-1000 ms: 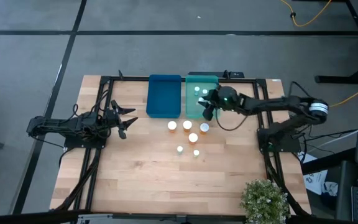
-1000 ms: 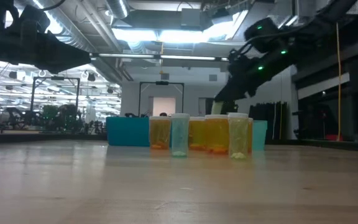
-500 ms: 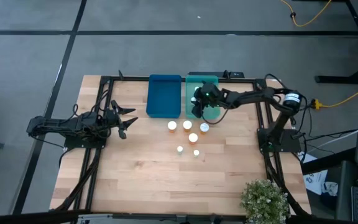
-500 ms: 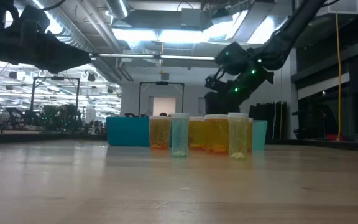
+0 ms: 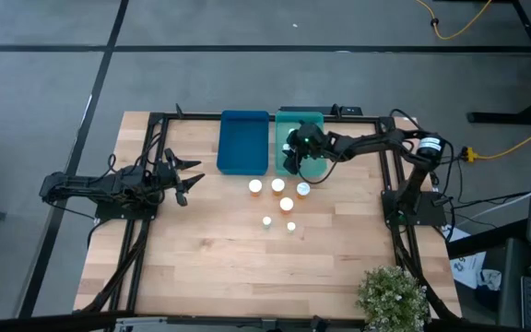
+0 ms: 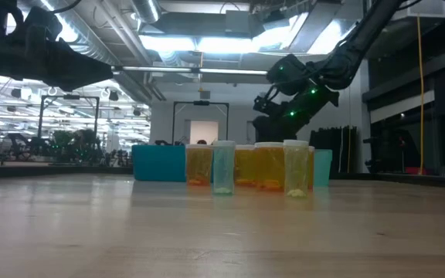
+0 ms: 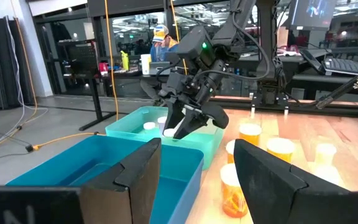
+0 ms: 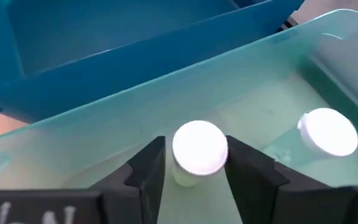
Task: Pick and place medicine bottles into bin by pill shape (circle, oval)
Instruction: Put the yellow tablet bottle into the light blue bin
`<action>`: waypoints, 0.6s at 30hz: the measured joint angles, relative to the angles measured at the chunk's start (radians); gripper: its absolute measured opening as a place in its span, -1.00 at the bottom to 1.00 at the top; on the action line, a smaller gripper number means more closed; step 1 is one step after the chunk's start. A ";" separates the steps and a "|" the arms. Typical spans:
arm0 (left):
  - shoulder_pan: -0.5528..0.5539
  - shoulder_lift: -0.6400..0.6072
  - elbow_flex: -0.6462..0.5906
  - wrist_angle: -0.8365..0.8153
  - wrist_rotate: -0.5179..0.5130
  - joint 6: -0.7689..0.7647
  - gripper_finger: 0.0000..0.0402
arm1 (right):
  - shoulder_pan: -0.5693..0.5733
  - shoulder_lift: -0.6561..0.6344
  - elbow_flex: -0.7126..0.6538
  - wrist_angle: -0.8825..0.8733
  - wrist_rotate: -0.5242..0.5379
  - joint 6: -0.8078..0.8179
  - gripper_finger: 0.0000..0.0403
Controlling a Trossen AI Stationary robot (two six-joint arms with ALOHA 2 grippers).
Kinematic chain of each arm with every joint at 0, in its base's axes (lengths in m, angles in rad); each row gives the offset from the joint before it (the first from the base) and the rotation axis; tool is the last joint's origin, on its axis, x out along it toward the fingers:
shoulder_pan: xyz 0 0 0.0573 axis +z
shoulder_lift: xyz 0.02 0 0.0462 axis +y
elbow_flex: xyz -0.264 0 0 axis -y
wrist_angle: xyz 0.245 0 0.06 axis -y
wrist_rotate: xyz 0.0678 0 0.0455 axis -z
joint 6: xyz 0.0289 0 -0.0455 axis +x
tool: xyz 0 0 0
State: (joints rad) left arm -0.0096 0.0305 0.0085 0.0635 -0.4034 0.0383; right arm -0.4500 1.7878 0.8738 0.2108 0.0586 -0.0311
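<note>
My right gripper [image 5: 295, 155] reaches down into the teal bin [image 5: 300, 122] and is opening around a small pale bottle with a white cap [image 8: 199, 147]. Two more white-capped bottles are in that bin. Several bottles stand upright on the table in front of the bins: orange ones [image 5: 277, 185] and two small pale ones [image 5: 266, 221]. The blue bin [image 5: 243, 143] is next to the teal one. My left gripper [image 5: 188, 180] is open and empty at the table's left. My right gripper has the small bottle's white cap [image 8: 219, 149] between its two fingers [image 8: 250, 171], one on each side. The fingers come from above, pointing down into the teal bin. The bottle is upright; I cannot tell whether its bottom rests on the bin floor.
The two bins stand side by side at the table's far edge. A potted plant [image 5: 392, 297] is at the near right corner. Bare wood lies near and left of the bottle group. A person [image 7: 160, 38] shows in the room beyond the table.
My right gripper has gone toward the table's left and down, from over the teal bin's right side to inside it, with the bottle between its fingers. In the last half second it has moved only a little, and it is opening.
</note>
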 joint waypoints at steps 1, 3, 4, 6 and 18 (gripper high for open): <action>0.000 0.000 0.000 0.000 0.000 0.000 -0.03 | 0.000 -0.002 0.000 0.003 0.000 -0.001 -0.14; 0.000 0.000 0.000 0.000 0.000 0.000 -0.03 | 0.000 -0.016 0.000 -0.004 0.000 -0.003 -0.10; 0.000 0.000 0.000 0.000 0.000 0.000 -0.03 | 0.000 -0.025 0.000 0.000 0.000 -0.003 -0.08; 0.000 0.000 0.000 0.000 0.000 0.000 -0.03 | 0.000 -0.050 0.000 -0.007 -0.001 -0.004 -0.06; 0.000 0.000 0.000 0.000 0.000 0.000 -0.03 | 0.148 -0.355 0.000 -0.262 -0.141 -0.010 -0.15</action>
State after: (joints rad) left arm -0.0097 0.0307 0.0082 0.0633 -0.4034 0.0383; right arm -0.3020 1.4331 0.8738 -0.0511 -0.0826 -0.0411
